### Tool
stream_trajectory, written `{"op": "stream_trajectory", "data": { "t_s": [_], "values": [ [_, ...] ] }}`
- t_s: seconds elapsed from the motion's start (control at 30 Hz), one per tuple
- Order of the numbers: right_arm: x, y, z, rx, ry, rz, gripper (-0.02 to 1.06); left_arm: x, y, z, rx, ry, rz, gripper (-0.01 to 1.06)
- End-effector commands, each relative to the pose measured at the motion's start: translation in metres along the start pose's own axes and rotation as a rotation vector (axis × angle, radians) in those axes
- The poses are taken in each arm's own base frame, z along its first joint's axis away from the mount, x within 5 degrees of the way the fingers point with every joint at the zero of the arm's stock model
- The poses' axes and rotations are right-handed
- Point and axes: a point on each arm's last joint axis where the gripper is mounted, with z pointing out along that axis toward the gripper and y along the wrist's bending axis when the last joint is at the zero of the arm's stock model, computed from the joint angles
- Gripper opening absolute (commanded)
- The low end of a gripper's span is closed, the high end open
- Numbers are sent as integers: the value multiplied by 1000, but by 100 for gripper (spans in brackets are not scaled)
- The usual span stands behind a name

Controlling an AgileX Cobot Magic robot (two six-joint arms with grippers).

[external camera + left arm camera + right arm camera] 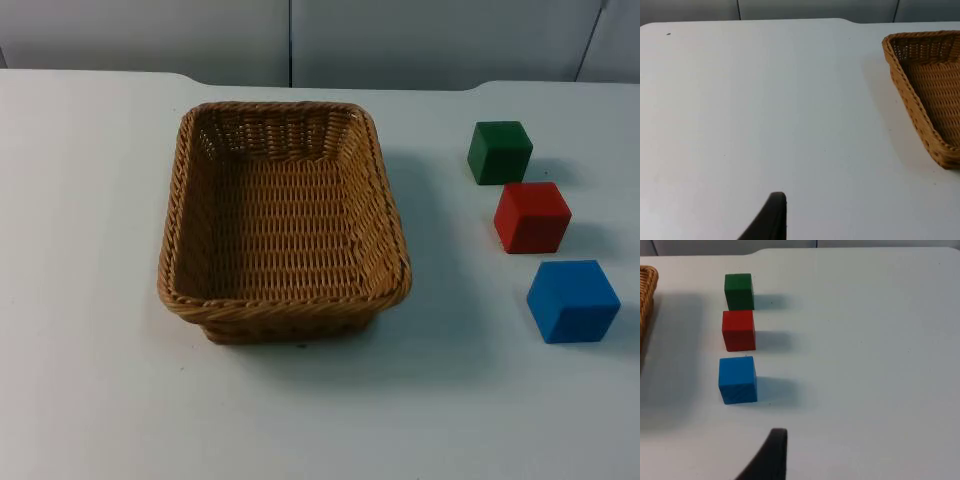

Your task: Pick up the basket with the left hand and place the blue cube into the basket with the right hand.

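Nothing done yet: basket (pixel 285 225) sits mid-frame on table (pixel 90 400), blue cube (pixel 573 301) lower right, below red cube (pixel 532 216) and green cube (pixel 499 152). Both grippers off the work, finger state can't tell; lift and drop remain

Woven wicker basket (pixel 283 310), 3 matt cubes, smooth white table (pixel 90 400).

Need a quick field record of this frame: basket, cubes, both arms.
basket: wicker basket standing upright on the table, nothing in it
blue cube: blue cube on the table right of the basket, nearest the camera in the row
other cubes: red cube in the middle, green cube farthest
left gripper: fingertip above bare table, waiting
right gripper: fingertip short of the blue cube
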Motion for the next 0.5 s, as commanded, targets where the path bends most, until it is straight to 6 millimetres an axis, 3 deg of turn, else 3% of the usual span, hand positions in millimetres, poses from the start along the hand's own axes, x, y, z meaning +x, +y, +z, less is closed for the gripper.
{"op": "stream_trajectory", "data": {
  "t_s": [0.0,0.47],
  "values": [
    [0,0,1,4,-15,-1,104,1,-1,0,8,-1,-7,105],
    [-5,1,0,3,-69,0,104,1,-1,0,8,-1,-7,105]
  ]
}}
